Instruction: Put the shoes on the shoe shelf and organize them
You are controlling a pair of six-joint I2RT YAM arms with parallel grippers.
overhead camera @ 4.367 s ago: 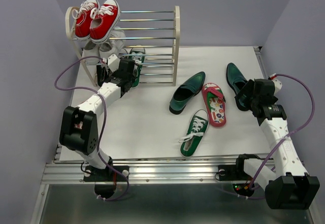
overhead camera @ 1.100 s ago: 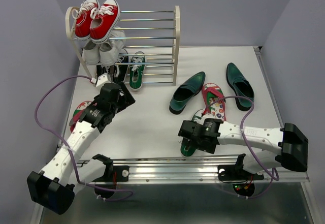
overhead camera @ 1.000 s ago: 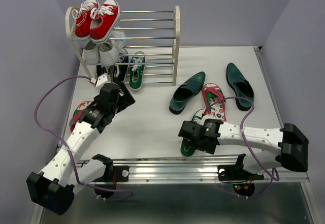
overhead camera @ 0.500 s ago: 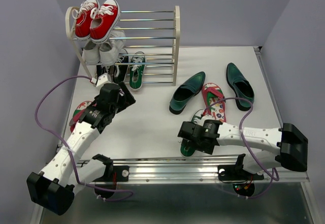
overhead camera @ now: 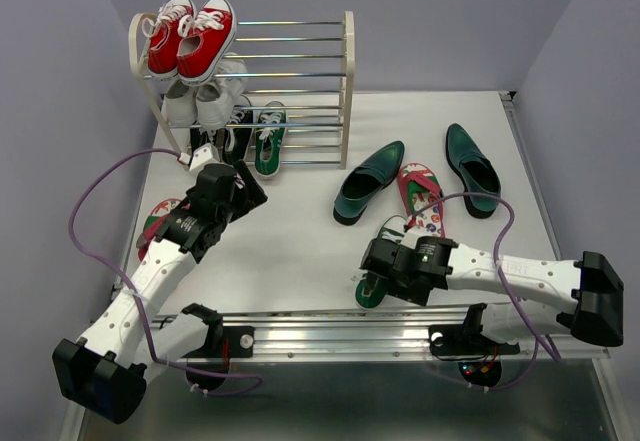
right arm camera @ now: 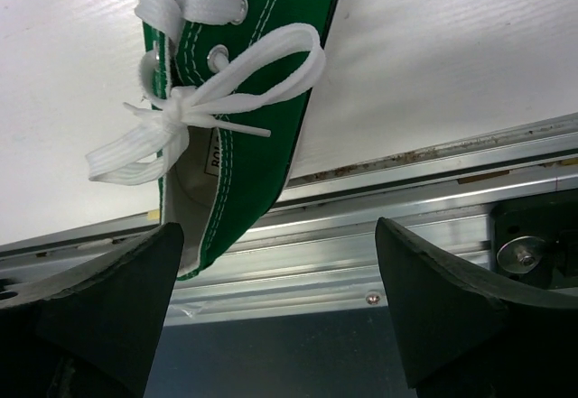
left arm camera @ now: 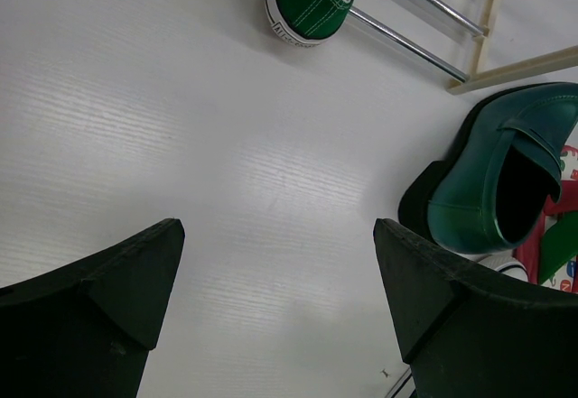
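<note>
One green canvas sneaker (right arm camera: 244, 73), white laces tied in a bow and white stitching, lies on the table (overhead camera: 300, 251) with its heel at the near edge. The right claw (right arm camera: 280, 317) is spread apart around that heel, not clamped. The left claw (left arm camera: 280, 299) is spread apart over bare table near the shoe shelf (overhead camera: 347, 81), whose bottom tier holds the matching sneaker (overhead camera: 268, 141).

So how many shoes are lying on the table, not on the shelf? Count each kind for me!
Green sneakers: 1
Dark green loafers: 2
Red flip-flops: 2
Total: 5
</note>
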